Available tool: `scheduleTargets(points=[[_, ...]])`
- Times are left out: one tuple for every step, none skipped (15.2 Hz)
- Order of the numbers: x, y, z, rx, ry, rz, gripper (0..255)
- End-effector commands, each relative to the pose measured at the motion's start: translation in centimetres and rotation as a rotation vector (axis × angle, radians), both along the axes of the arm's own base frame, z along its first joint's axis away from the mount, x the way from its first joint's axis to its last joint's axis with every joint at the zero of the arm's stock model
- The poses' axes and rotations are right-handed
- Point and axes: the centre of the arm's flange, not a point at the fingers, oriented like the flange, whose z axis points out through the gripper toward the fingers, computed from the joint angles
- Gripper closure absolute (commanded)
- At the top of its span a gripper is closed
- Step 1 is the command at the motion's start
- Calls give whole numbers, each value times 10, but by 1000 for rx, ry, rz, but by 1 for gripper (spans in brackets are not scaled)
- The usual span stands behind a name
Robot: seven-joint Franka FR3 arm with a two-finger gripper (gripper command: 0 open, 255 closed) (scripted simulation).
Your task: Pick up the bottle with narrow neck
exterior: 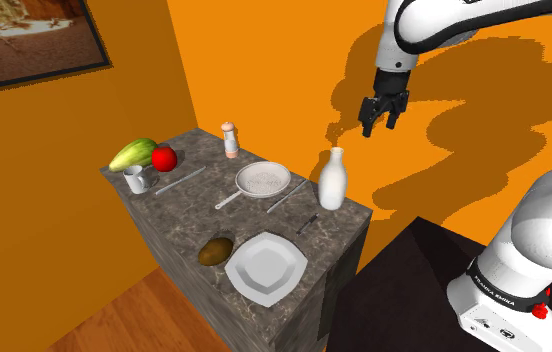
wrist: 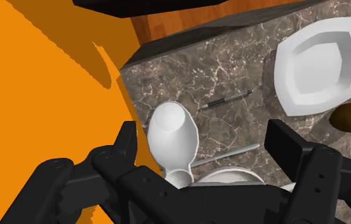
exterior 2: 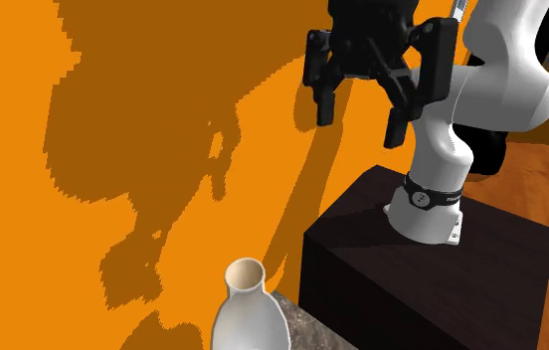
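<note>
A white bottle with a narrow neck [exterior: 332, 180] stands upright near the marble counter's [exterior: 184, 215] edge closest to the orange wall. My black gripper [exterior: 379, 125] hangs open in the air above it, a little toward the shoulder view's right, holding nothing. In the second exterior view the bottle's [exterior 2: 248, 308] open mouth shows well below the spread gripper [exterior 2: 362, 119]. Through the wrist view the bottle [wrist: 173, 137] lies beneath the gripper [wrist: 205, 143], nearer one finger [wrist: 126, 143] than the other.
The counter also carries a white plate [exterior: 265, 266], a brown oval fruit [exterior: 215, 252], a strainer pan [exterior: 262, 181], a pen [exterior: 307, 223], a shaker [exterior: 229, 140], a mug [exterior: 137, 179], a tomato [exterior: 164, 158] and a green vegetable [exterior: 132, 153]. My dark stand [exterior 2: 422, 268] adjoins the counter.
</note>
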Motion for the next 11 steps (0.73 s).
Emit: scheduleTargets(points=[[20,0,-19,-8,-13,-6,0],[28,0,-29,-11,-19,-9,0],[36,-1,-38,-15,-24,-11,0],[45,-2,-48,-18,-30,-14,0],[53,-3,-57,-22,-35,-17,0],[61,-4,-66,-26,-40,-20,0],[70,-5,-76,-29,-46,-23,0],[78,-6,-85,-33,-51,-26,0],[87,-7,-94,-37,-57,-29,0],[95,-8,-103,-40,-62,-32,0],[104,-9,-112,-44,-68,-35,0]])
